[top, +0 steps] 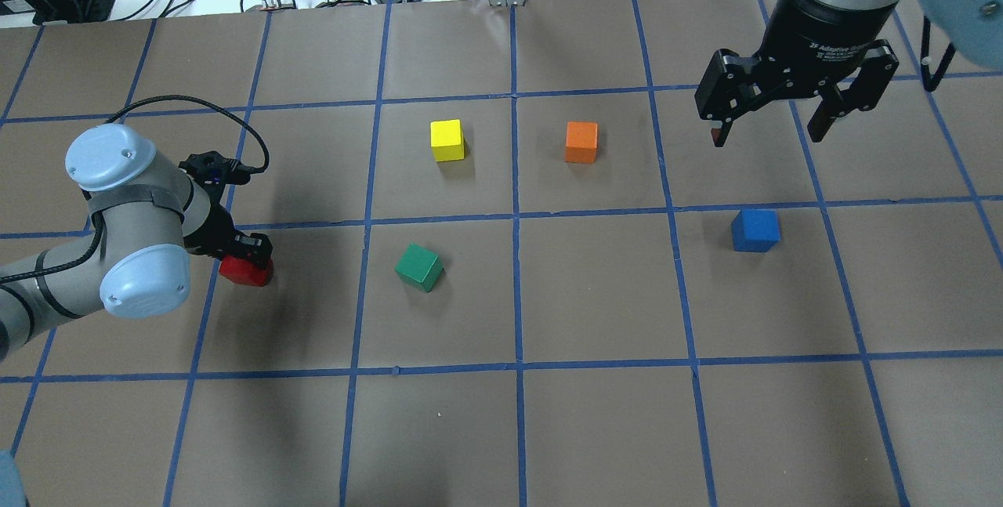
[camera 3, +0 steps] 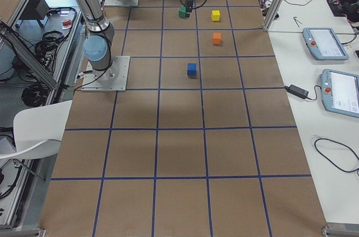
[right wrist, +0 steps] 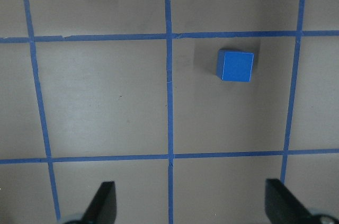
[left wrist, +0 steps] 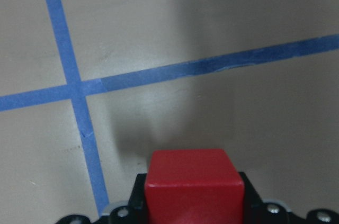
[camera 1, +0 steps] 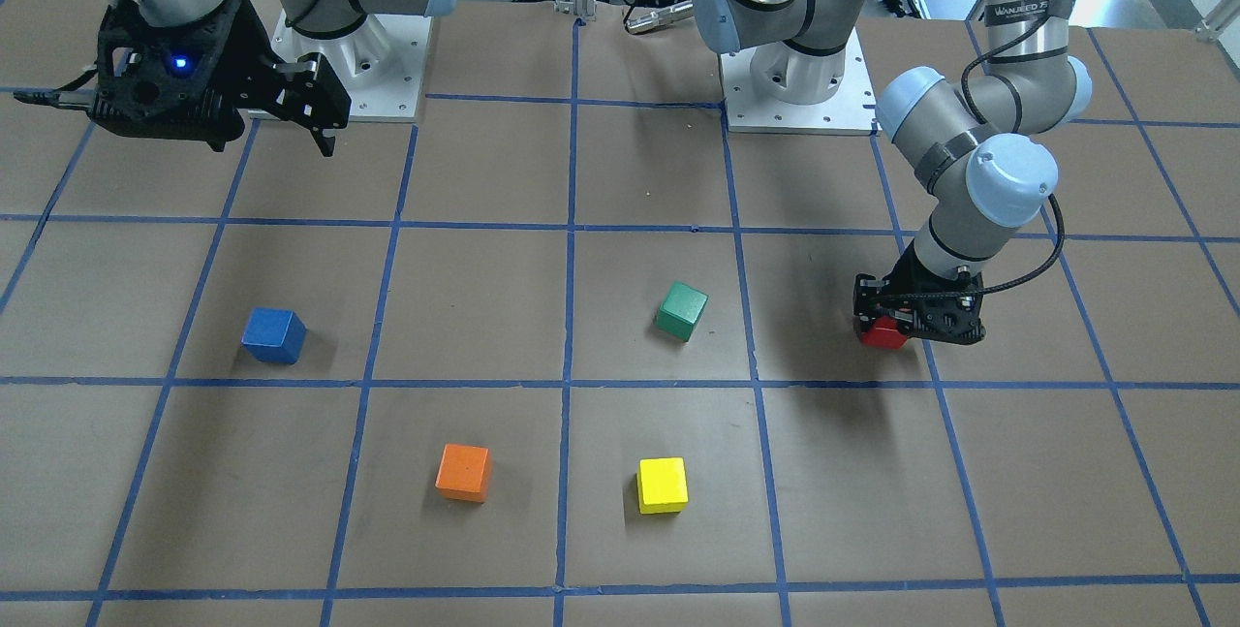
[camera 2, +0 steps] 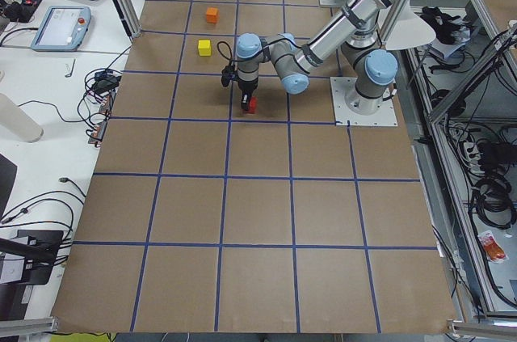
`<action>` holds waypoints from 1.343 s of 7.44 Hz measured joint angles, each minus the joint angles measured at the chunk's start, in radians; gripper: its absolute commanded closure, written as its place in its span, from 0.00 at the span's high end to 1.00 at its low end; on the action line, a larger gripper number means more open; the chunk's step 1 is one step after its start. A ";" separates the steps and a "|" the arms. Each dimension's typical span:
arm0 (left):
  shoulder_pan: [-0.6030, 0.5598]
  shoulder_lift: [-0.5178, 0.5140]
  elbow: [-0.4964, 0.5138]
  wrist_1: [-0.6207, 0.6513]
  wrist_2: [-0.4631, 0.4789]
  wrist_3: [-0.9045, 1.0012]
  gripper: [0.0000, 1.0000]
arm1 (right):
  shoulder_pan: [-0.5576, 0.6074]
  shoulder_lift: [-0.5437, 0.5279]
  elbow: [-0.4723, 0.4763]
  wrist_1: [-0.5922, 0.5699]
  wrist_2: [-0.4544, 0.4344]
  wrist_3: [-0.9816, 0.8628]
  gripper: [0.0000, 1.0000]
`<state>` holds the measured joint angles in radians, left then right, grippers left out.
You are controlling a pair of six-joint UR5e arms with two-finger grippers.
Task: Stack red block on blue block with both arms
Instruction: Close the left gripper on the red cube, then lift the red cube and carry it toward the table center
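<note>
Brown paper worktop point(top: 595, 413), gridded with blue tape point(top: 517, 213).

Count: five cubes, one each of red, blue, green, orange and yellow. Two hands.

Left hand point(top: 247, 256): fingers clamped on the red block point(top: 245, 272), one on either side, with the block seated between the pads in the wrist view. The block sits low under the hand, at the worktop. I cannot tell whether it touches the paper.

Right hand point(top: 768, 133): fingers spread wide, nothing between them, held well above the worktop.

Blue block point(top: 755, 229): on the worktop below the right hand, well apart from it. In the right wrist view it lies ahead of the fingers, slightly to one side of the mid-gap. It is far from the left hand, with nothing on top.

Other cubes:
- Green block point(top: 419, 267): closest to the left hand, on its side toward the right hand, turned out of line with the grid.
- Yellow block point(top: 447, 140): beyond the green one, away from the robot.
- Orange block point(top: 581, 142): beside the yellow one, closer to the right hand.

Writing: the white label point(top: 831, 45) on the right hand's body starts "2F Adaptive"; the rest is unreadable. A strap on the left arm carries white lettering I cannot read reliably.
</note>
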<state>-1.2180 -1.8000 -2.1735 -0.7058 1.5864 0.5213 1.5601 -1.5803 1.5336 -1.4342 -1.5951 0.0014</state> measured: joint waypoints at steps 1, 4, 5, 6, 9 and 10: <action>-0.002 0.006 0.003 0.000 0.000 -0.001 0.01 | 0.000 0.000 0.000 0.000 0.000 0.000 1.00; -0.026 0.040 0.036 -0.038 -0.004 -0.048 0.01 | -0.001 0.001 0.000 -0.001 0.001 0.000 1.00; -0.045 0.053 0.063 -0.080 -0.006 -0.089 0.01 | -0.001 0.001 -0.001 -0.001 0.004 0.000 1.00; -0.076 0.061 0.093 -0.120 -0.006 -0.159 0.01 | -0.001 0.001 -0.001 -0.003 0.008 0.000 1.00; -0.244 0.041 0.256 -0.269 -0.008 -0.461 0.01 | -0.004 0.001 -0.001 -0.007 0.012 0.000 1.00; -0.308 0.019 0.322 -0.321 -0.020 -0.560 0.01 | -0.004 0.002 -0.001 -0.007 0.011 0.000 1.00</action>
<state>-1.5263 -1.7813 -1.8514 -1.0269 1.5660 -0.0384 1.5558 -1.5787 1.5325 -1.4408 -1.5840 0.0015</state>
